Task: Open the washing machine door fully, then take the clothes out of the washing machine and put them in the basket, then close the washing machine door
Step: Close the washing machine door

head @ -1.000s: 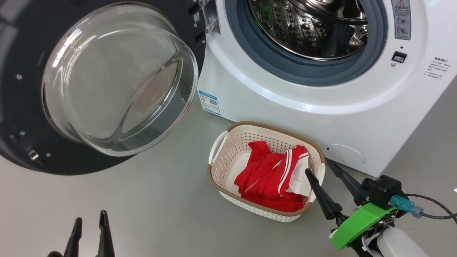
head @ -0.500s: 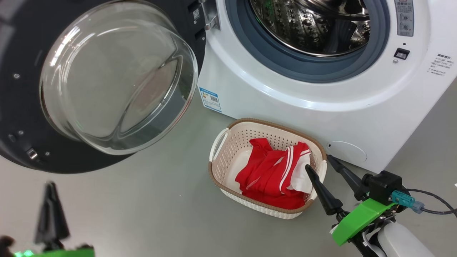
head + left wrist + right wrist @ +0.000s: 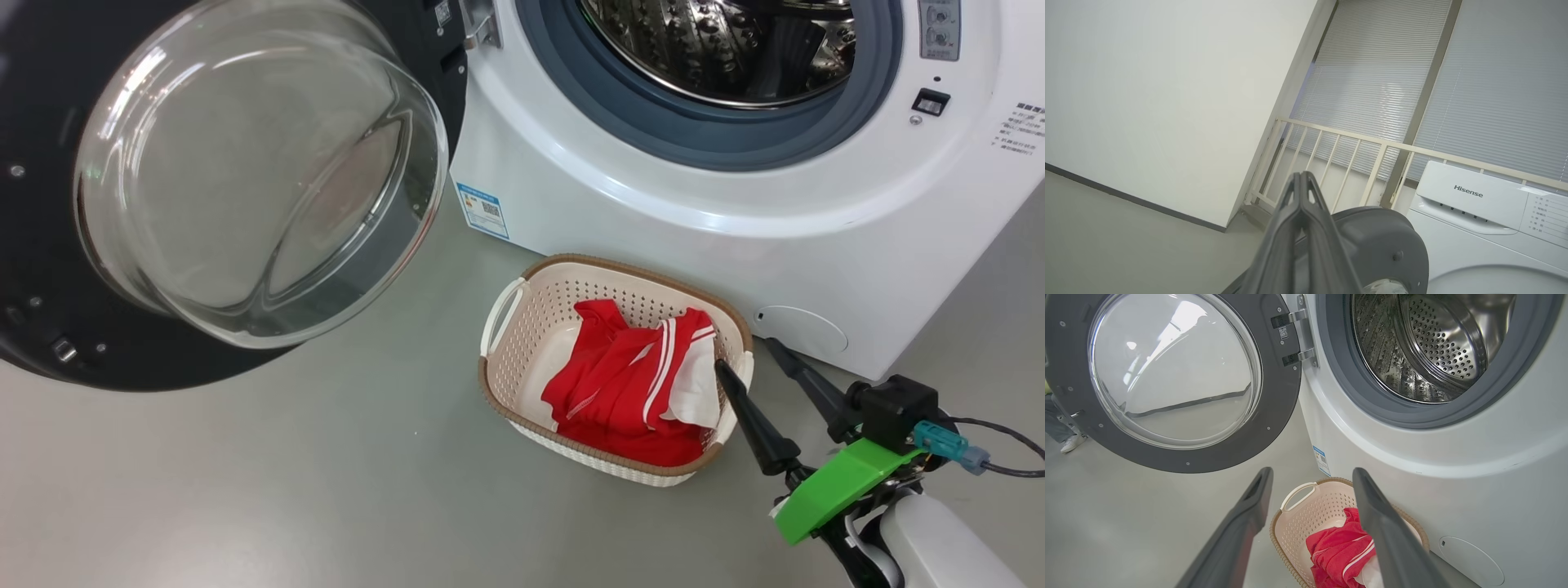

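The washing machine (image 3: 653, 204) stands with its door (image 3: 245, 180) swung wide to the left, glass bowl facing me. Its steel drum (image 3: 1433, 347) looks bare inside. On the floor in front sits the basket (image 3: 522, 327), holding the red and white clothes (image 3: 629, 384). My right gripper (image 3: 744, 353) hovers open at the basket's right rim, nothing between its fingers. The right wrist view looks past that gripper (image 3: 1312, 473) onto the basket (image 3: 1310, 502) and clothes (image 3: 1335, 551). My left gripper (image 3: 1302, 175) is shut on nothing and points up past the door's grey outer side (image 3: 1384, 241).
Grey floor (image 3: 286, 474) spreads left of the basket. A white railing (image 3: 1331, 151), a wall and window blinds stand behind the machine (image 3: 1470, 196). A person's shoe (image 3: 1071, 443) shows beyond the door's left edge.
My left gripper has shut and slid out of the head view at the lower left. The head camera has shifted a little. The right gripper stays by the basket.
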Robot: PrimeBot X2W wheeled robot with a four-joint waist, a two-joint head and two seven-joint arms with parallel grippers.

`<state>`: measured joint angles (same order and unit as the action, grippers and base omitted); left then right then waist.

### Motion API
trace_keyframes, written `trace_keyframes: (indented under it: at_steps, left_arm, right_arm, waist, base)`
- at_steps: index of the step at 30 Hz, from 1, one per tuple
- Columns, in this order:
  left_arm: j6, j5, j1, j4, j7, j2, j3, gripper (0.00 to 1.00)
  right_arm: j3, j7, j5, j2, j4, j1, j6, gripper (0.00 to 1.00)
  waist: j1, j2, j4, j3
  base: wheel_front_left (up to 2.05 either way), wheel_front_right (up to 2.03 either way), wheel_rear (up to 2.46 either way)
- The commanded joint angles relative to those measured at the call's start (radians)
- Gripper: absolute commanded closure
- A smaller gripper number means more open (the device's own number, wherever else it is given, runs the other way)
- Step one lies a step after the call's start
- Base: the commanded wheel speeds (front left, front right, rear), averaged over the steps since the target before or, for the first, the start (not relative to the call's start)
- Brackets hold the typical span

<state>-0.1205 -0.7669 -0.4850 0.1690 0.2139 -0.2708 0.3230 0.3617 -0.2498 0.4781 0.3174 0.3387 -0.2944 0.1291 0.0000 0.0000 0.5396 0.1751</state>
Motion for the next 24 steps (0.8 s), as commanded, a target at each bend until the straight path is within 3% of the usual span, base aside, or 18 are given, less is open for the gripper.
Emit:
trace_keyframes:
  at_steps: [1,6,12,18,24]
  left_arm:
    - [-0.010,-0.016,-0.040,-0.006,-0.012,-0.059,0.033,1.00]
    - [-0.010,-0.189,-0.226,0.250,-0.138,-0.172,0.062,1.00]
    - [-0.010,-0.298,-0.375,0.499,-0.326,-0.260,0.007,1.00]
    - [-0.010,-0.317,-0.455,0.657,-0.452,-0.305,-0.065,1.00]
    - [-0.010,-0.348,-0.514,0.795,-0.626,-0.308,-0.108,1.00]
  right_arm:
    - [0.010,-0.012,0.000,0.006,-0.024,-0.015,0.002,0.00]
    - [-0.007,-0.012,-0.007,0.014,-0.032,-0.014,0.002,0.00]
    - [-0.023,-0.012,-0.016,0.022,-0.039,-0.013,0.002,0.00]
    - [-0.028,-0.012,-0.023,0.022,-0.041,-0.005,0.002,0.00]
    - [-0.026,-0.012,-0.024,0.017,-0.044,0.004,0.002,0.00]
  waist:
    - [0.0000,0.0000,0.000,0.004]
    - [0.0000,0.0000,0.000,0.026]
    - [0.0000,0.0000,0.004,0.051]
    - [0.0000,0.0000,0.006,0.064]
    - [0.0000,0.0000,0.001,0.060]
  base:
    - [0.00,0.00,0.00]
    - [0.00,0.00,0.00]
    - [0.00,0.00,0.00]
    - [0.00,0.00,0.00]
    - [0.00,0.00,0.00]
